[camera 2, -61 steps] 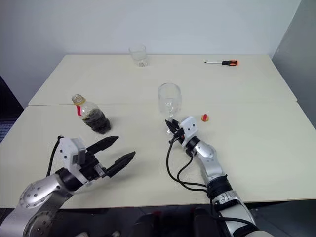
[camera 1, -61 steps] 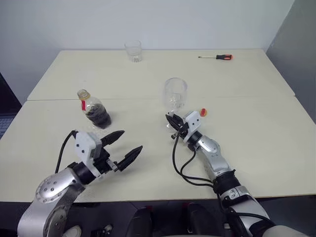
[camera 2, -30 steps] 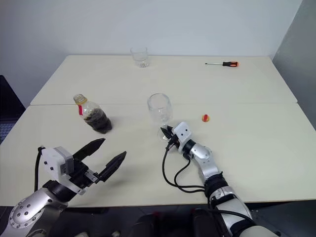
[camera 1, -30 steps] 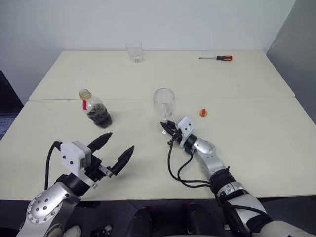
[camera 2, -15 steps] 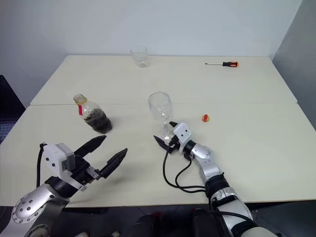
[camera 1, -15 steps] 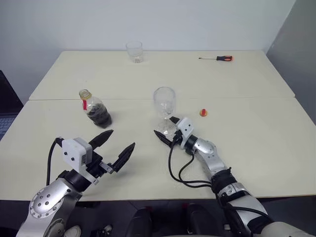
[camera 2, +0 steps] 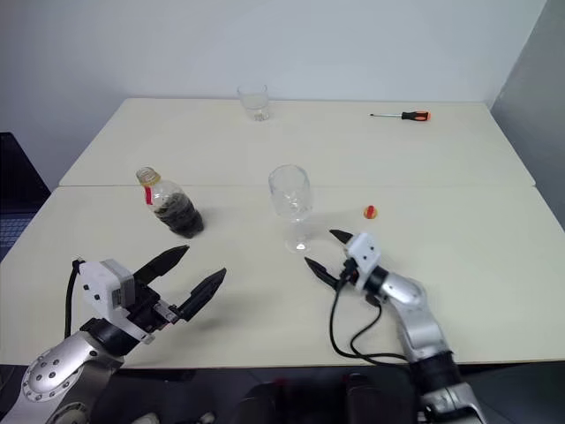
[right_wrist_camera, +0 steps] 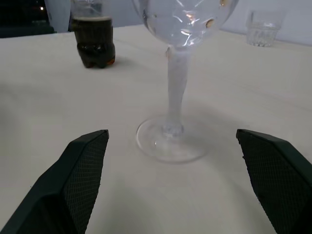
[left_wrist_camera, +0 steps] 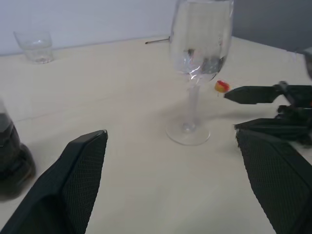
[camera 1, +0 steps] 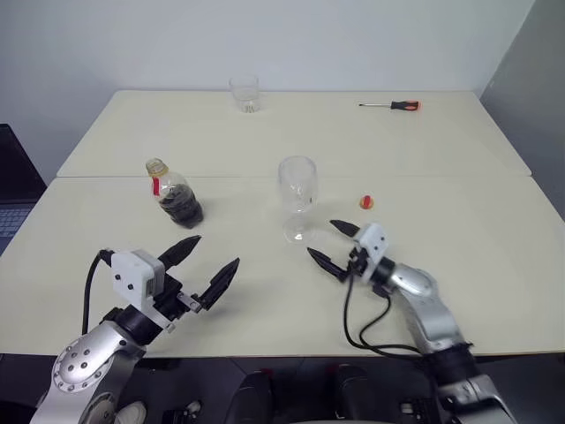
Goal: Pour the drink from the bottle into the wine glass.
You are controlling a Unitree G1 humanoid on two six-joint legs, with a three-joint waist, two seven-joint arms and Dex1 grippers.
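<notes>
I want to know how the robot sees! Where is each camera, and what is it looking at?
Head eyes: up top, looking down over the table, both arms, the wine glass, the bottle.
Left wrist: looks past its own fingers at the wine glass and the right end effector.
Right wrist: looks between its own fingers at the glass and bottle.
All views share the wine glass.

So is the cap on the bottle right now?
No, the bottle stands with its neck open, and its small yellow-and-red cap lies on the table, on the far side of the wine glass.
</notes>
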